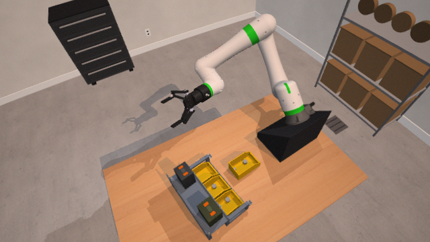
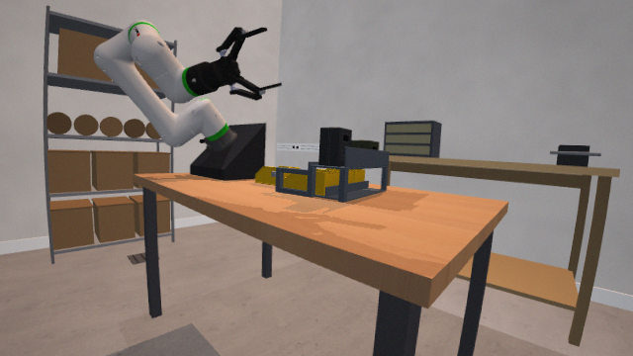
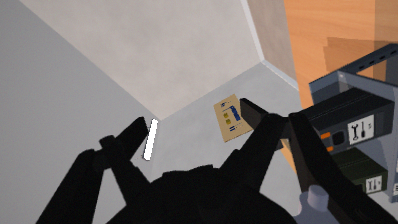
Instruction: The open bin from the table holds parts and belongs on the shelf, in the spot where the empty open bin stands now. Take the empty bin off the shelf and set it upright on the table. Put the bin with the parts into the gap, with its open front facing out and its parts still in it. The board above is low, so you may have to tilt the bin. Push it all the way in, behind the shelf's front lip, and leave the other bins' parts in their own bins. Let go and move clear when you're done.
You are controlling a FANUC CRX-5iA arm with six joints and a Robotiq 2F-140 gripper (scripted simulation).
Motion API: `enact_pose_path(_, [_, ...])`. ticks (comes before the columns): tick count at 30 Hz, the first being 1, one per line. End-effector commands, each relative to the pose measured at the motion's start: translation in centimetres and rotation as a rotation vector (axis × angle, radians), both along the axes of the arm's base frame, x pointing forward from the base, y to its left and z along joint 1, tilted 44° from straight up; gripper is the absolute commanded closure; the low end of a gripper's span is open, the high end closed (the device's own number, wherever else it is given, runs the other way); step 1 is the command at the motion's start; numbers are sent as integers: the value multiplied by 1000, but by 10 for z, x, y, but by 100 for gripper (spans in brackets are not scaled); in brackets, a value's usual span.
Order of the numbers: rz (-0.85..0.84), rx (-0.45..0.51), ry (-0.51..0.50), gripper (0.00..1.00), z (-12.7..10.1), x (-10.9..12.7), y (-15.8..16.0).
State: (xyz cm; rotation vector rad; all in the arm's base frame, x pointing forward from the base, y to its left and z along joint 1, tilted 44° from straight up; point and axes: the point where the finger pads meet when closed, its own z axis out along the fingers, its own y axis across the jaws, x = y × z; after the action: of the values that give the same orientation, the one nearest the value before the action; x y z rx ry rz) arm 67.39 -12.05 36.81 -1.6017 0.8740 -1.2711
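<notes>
A grey shelf unit [image 1: 194, 197] [image 2: 366, 160] [image 3: 350, 76] stands on the wooden table [image 1: 302, 188] [image 2: 346, 218]. Three yellow open bins sit side by side in it. The end bin [image 1: 203, 171] nearest the arm looks empty, and the other two each hold a grey part. A loose yellow bin [image 1: 239, 167] [image 2: 264, 175] with grey parts lies on the table beside the shelf. My gripper [image 1: 169, 113] [image 2: 271, 57] [image 3: 192, 116] is open and empty. It hangs high in the air beyond the table's far edge, well away from the bins.
A black box [image 1: 184, 174] [image 3: 350, 117] and a dark green box [image 1: 209, 212] [image 3: 360, 170] sit on the shelf's top board. The arm's black pedestal [image 1: 292, 134] stands at the table's end. A drawer cabinet [image 1: 91, 40], a storage rack [image 1: 379, 67] and a second table [image 2: 495, 168] stand around.
</notes>
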Motion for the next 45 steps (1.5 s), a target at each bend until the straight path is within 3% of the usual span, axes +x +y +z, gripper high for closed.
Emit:
enact_pose_path(1, [44,-15,16,0,-3,0,15])
enact_pose_path(14, [331,-127,154,0,-42,-19,107])
enact_pose_path(16, [331,-127,154,0,-42,-19,107])
enact_pose_path(28, [616,-283,366,0,-91,-66,174])
enact_pose_path(33, [681,-333,433,0,-104,-80,183])
enact_pose_path(45, [866,-583,743,0,-137,-138,183])
